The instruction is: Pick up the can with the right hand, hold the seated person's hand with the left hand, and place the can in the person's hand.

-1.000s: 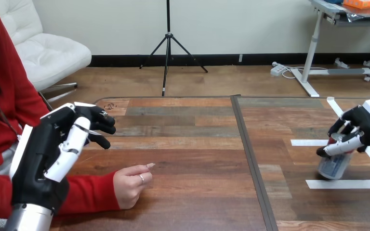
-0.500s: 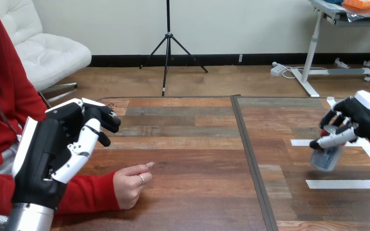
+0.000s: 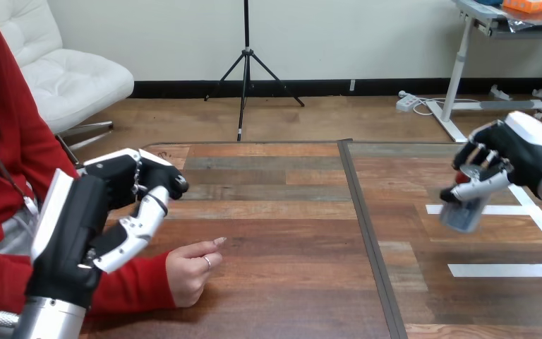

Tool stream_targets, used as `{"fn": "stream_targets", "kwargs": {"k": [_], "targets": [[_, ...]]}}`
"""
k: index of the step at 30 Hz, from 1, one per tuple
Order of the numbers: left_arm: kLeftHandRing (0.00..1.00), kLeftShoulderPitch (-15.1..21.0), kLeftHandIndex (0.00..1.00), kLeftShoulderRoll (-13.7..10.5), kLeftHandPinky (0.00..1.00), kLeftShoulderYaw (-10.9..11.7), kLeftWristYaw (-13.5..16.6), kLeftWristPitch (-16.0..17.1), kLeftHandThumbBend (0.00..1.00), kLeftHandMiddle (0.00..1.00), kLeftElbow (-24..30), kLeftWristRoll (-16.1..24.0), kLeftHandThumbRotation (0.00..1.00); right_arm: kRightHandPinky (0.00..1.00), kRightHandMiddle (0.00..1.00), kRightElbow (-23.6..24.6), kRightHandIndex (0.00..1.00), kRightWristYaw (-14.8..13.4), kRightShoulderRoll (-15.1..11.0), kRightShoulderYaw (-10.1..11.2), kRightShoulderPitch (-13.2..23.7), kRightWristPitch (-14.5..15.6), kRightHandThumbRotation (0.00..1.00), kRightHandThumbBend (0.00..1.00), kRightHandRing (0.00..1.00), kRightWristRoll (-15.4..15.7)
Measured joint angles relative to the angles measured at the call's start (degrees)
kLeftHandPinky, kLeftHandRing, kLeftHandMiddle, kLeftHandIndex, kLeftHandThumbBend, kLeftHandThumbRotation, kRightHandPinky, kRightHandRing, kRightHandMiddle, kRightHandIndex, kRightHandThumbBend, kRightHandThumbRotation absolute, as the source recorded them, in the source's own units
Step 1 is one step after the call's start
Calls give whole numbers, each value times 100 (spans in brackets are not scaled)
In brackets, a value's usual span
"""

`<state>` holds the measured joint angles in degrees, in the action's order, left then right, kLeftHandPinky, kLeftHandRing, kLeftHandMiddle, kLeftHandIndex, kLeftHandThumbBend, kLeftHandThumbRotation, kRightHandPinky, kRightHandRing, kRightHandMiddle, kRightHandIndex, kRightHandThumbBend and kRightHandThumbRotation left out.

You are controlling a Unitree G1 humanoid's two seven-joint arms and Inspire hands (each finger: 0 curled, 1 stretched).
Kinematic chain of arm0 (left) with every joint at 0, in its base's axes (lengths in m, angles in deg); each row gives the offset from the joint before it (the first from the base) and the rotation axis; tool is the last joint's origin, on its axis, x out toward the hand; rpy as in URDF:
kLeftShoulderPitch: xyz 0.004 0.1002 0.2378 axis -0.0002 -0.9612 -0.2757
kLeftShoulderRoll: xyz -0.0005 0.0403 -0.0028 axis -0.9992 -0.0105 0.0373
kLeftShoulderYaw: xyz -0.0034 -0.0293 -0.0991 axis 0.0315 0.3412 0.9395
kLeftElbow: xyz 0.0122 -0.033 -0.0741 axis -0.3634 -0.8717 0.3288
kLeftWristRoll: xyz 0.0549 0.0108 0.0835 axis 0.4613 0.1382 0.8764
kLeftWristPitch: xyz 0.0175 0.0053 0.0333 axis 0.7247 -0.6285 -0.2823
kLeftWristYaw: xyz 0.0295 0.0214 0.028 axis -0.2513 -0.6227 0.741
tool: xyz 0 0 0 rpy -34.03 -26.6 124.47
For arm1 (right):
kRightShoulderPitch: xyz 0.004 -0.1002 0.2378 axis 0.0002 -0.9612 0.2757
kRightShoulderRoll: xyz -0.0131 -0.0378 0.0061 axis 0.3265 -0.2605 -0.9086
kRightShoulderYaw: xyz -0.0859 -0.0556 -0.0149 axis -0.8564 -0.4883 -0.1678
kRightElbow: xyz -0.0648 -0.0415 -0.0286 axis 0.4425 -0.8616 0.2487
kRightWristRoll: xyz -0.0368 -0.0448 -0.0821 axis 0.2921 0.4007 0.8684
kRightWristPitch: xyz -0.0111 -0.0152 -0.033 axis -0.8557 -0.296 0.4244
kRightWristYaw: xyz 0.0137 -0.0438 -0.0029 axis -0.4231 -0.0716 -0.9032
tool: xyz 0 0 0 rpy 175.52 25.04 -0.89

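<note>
At the counter's right side, the robot's black-and-white right hand has its fingers curled round a pale grey-blue cylindrical can. The can is tilted and clear of the brown wood-plank counter, above the white tape strips marked on the surface. The fingers cover the can's upper end; its print is too small to make out.

At the left, the robot's left hand hangs over the counter with its fingers partly bent and the thumb close to their tips, grasping nothing. The person's hand rests on the counter just right of and below it, loosely closed, apart from the robot's fingers. The left hand overlaps the person's red sleeve; whether they touch cannot be told.
</note>
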<state>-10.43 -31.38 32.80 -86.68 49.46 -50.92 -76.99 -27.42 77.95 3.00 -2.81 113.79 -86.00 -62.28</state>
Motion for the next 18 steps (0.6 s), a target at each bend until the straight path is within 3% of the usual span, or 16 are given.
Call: {"fn": "stream_targets", "kwargs": {"k": [9,18], "targets": [[59,2,50,-111,44,-10,112,66,47,58,-23,487,4,37,47,196,50,87,0,0,10,-17,0,73,41,-1],[61,-5,59,-438,47,-31,282,15,81,64,83,1882,1,36,46,283,49,130,0,0,11,-72,0,73,40,-2]]}}
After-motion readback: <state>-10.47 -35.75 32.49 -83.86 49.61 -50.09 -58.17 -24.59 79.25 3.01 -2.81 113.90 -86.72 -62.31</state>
